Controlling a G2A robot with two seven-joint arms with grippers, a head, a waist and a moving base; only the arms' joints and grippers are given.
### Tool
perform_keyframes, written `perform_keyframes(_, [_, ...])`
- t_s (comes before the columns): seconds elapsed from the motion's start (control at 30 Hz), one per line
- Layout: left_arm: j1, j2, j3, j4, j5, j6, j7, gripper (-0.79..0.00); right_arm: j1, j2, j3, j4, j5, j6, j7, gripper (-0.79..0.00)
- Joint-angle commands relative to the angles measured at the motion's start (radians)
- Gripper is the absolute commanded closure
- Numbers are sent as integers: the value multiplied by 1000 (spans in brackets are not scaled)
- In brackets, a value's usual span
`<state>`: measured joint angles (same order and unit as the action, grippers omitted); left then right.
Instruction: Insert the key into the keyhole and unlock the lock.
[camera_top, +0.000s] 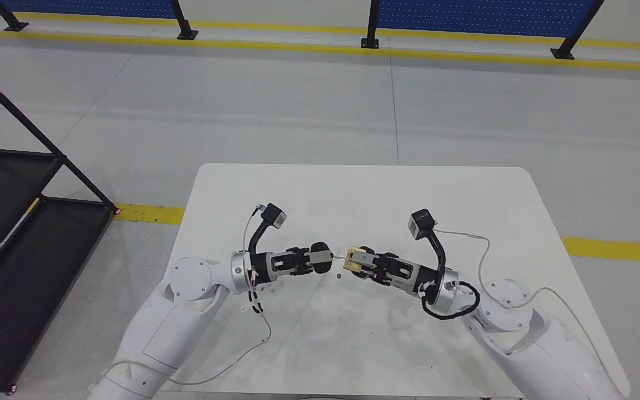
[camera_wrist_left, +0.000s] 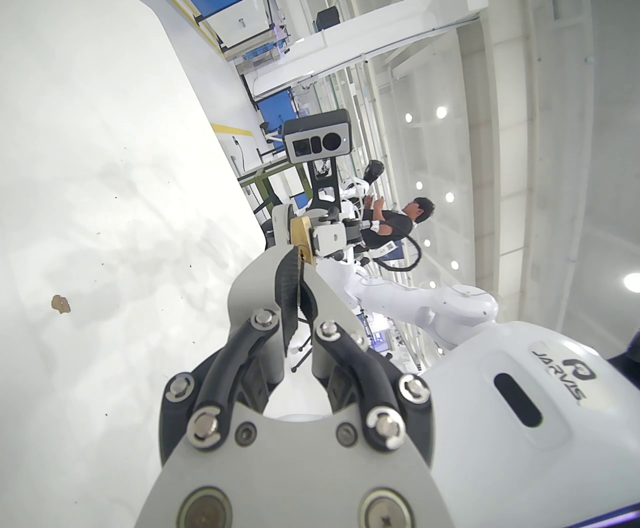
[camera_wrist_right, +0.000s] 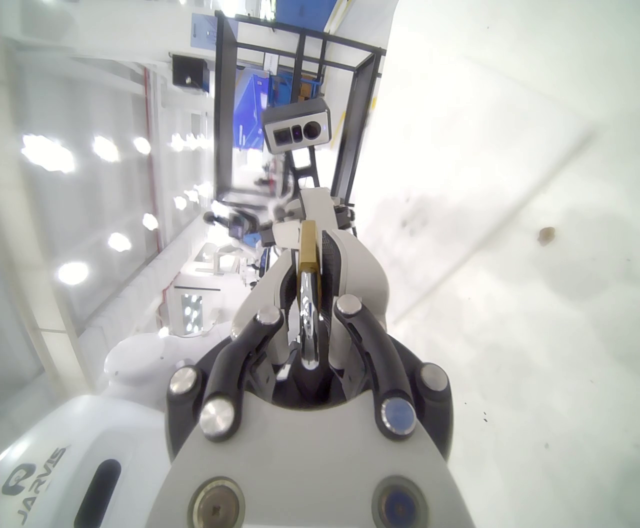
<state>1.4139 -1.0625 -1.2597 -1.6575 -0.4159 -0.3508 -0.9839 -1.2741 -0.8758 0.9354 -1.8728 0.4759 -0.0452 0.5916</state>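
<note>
Right gripper (camera_wrist_right: 314, 240) is clamped tight on the brass lock (camera_wrist_right: 306, 250), with the shackle lying back between its fingers. Left gripper (camera_wrist_left: 296, 261) is pinched shut on the key (camera_top: 337, 258), a thin sliver just off its tips, right at the lock. Can't tell if it's in the keyhole. Both are above the white table (camera_top: 450, 200).

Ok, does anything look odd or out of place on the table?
Only a small brown fleck lying on the white table near its middle. Whether it is a chip or a stain, I cannot tell. Nothing else stands out.
</note>
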Motion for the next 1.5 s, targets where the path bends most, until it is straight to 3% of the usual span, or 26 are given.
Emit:
perform_keyframes(0.0, [-1, 0, 0, 0, -1, 1, 0, 0, 0, 0, 0, 0, 0, 0, 0, 0])
perform_keyframes(1.47, [-14, 4, 13, 1, 0, 3, 5, 0, 0, 0, 0, 0, 0, 0, 0, 0])
